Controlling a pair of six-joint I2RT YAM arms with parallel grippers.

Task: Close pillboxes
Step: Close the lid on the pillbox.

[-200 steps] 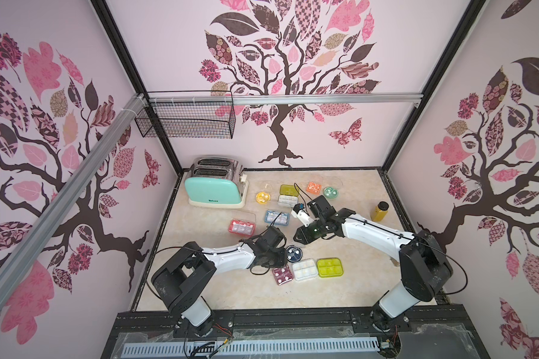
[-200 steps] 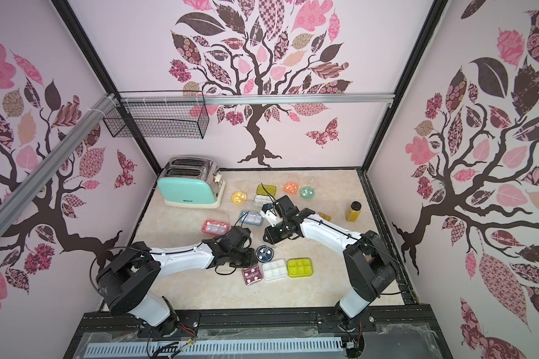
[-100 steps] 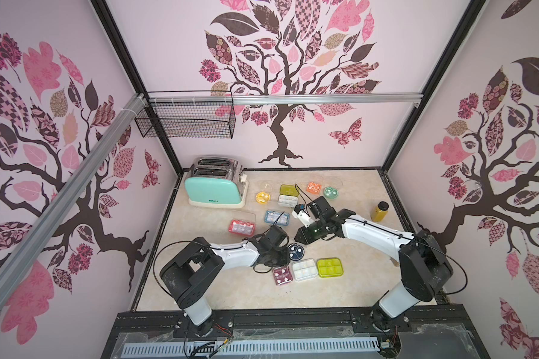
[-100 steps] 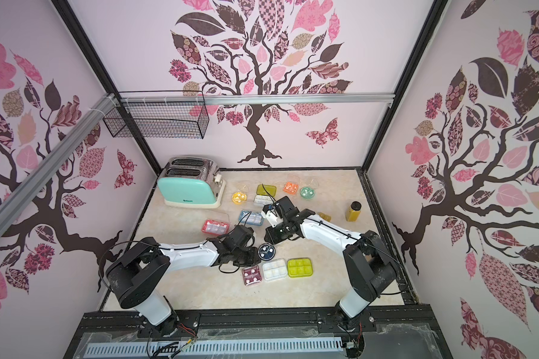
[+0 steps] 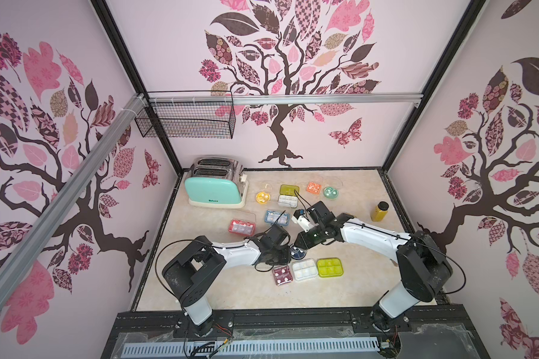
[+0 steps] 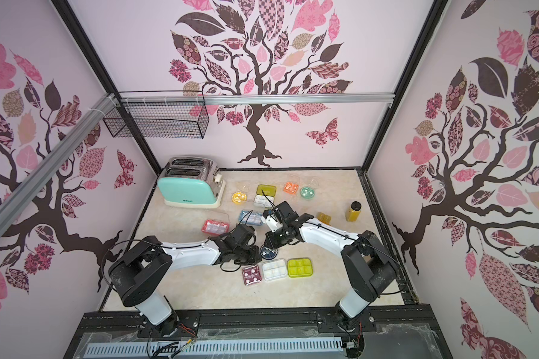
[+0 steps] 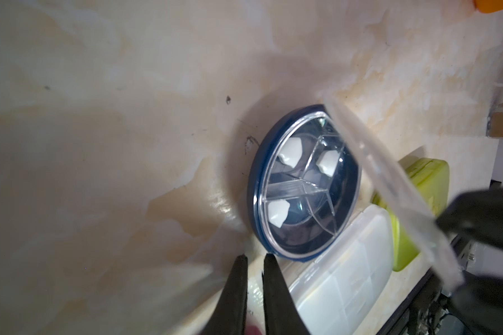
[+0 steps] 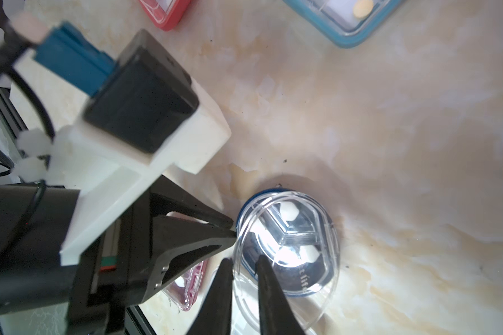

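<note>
A round navy pillbox (image 5: 297,252) (image 7: 302,185) lies between both arms, with white pills in its compartments. Its clear lid (image 8: 302,278) (image 7: 395,185) stands raised and tilted over the box. My right gripper (image 8: 244,275) (image 5: 300,245) is shut on the lid's rim. My left gripper (image 7: 254,261) (image 5: 288,253) is shut, holds nothing, and its tips sit against the box's side. Maroon (image 5: 282,275), white (image 5: 304,269) and yellow-green (image 5: 330,267) pillboxes lie in a row just in front, lids down.
Further back lie red (image 5: 241,227), blue (image 5: 276,217), small white (image 5: 287,201), olive (image 5: 289,189), orange (image 5: 313,187), mint (image 5: 330,192) and yellow (image 5: 263,197) pillboxes. A mint toaster (image 5: 215,186) stands back left, an amber bottle (image 5: 379,211) at right, a small orange block (image 6: 323,217) beside it.
My right gripper's jaws have narrowed onto the clear lid's rim. The left arm has shifted slightly, and its gripper stays at the navy box.
</note>
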